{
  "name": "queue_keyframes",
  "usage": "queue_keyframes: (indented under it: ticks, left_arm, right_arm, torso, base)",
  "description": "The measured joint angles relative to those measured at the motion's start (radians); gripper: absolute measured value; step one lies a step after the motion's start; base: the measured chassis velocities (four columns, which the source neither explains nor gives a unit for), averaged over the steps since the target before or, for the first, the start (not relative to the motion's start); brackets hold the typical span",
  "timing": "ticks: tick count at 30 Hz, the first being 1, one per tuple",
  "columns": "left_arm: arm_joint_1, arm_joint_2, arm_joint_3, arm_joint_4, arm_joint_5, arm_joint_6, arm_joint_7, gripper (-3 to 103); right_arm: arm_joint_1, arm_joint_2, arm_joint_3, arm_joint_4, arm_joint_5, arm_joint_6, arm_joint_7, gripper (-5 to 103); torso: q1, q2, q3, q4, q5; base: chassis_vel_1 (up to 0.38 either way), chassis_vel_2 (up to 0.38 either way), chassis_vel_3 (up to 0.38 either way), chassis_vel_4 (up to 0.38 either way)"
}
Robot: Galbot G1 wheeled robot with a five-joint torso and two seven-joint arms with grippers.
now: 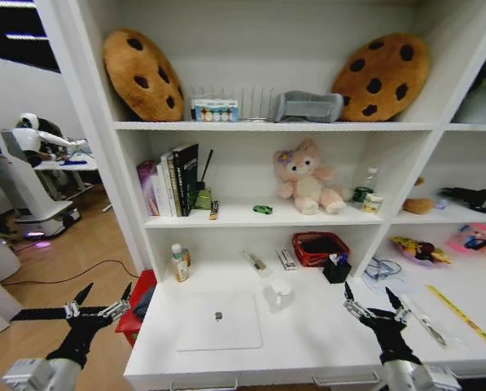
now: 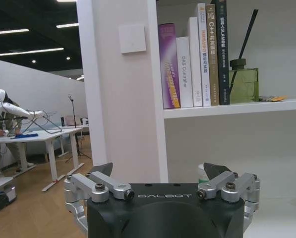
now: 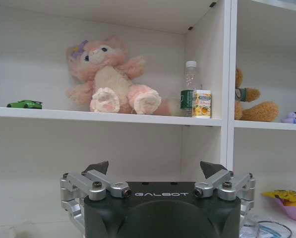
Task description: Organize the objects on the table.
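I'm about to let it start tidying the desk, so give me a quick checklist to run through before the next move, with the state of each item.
1. Left claw open and holding nothing: ok.
2. Right claw open and holding nothing: ok.
3. Right claw over the desk: ok. Left claw over the desk: not ok, it hangs off the desk's left end, above the wooden floor.
4. Laptop lid shut and lying flat on the desk: ok.
5. Green toy car in sight: ok, on the shelf beside the pink plush toy, not on the desk.
6. Contents of the red basket: something black, cannot tell what.
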Motion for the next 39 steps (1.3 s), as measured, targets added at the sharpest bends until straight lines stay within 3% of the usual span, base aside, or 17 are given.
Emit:
queue_keyframes:
  ticks: [7, 17, 29, 32, 35, 38, 39]
  left_arm:
    - [0.0, 0.0, 0.0, 0.0, 0.0, 0.0, 0.001, 100]
    - [0.0, 0.0, 0.0, 0.0, 0.0, 0.0, 0.001, 100]
    - [0.0, 0.0, 0.0, 0.0, 0.0, 0.0, 0.001, 100]
    - [0.0, 0.0, 0.0, 0.0, 0.0, 0.0, 0.001, 100]
    - [0.0, 0.0, 0.0, 0.0, 0.0, 0.0, 0.001, 100]
    - [0.0, 0.0, 0.0, 0.0, 0.0, 0.0, 0.0, 100]
    - [0.0, 0.0, 0.0, 0.0, 0.0, 0.0, 0.0, 100]
  right_arm:
    - [0.0, 0.0, 0.0, 0.0, 0.0, 0.0, 0.0, 100]
    - [0.0, 0.0, 0.0, 0.0, 0.0, 0.0, 0.0, 100]
    - [0.0, 0.0, 0.0, 0.0, 0.0, 0.0, 0.0, 100]
    - [-0.001, 0.0, 0.0, 0.0, 0.0, 0.0, 0.0, 100]
    - [0.0, 0.0, 0.0, 0.0, 0.0, 0.0, 0.0, 100]
    - [-0.001, 0.0, 0.0, 0.0, 0.0, 0.0, 0.0, 100]
    - [-0.001, 0.0, 0.0, 0.0, 0.0, 0.0, 0.0, 100]
  torso:
    - [0.0, 0.0, 0.0, -0.0007, -0.0003]
    - [-0.001, 0.0, 0.0, -0.0004, -0.0004]
    - [-0.001, 0.0, 0.0, -0.0005, 0.0006]
    - [-0.001, 0.0, 0.0, -0.0001, -0.0019]
    - [-0.001, 0.0, 0.0, -0.0005, 0.0011]
    - [-0.001, 0.001, -0.001, 0.0001, -0.0019]
    - [-0.002, 0.001, -0.001, -0.0003, 0.0001]
  base:
    - [-0.038, -0.08, -0.03, 0.094]
    - [0.194, -0.158, -0.213, 0.17]
    - [0.293, -0.305, -0.298, 0.307]
    - [0.352, -0.387, -0.356, 0.378]
    - [0.394, -0.336, -0.364, 0.354]
    - [0.34, -0.301, -0.312, 0.331]
    - [0.297, -0.264, -0.287, 0.254]
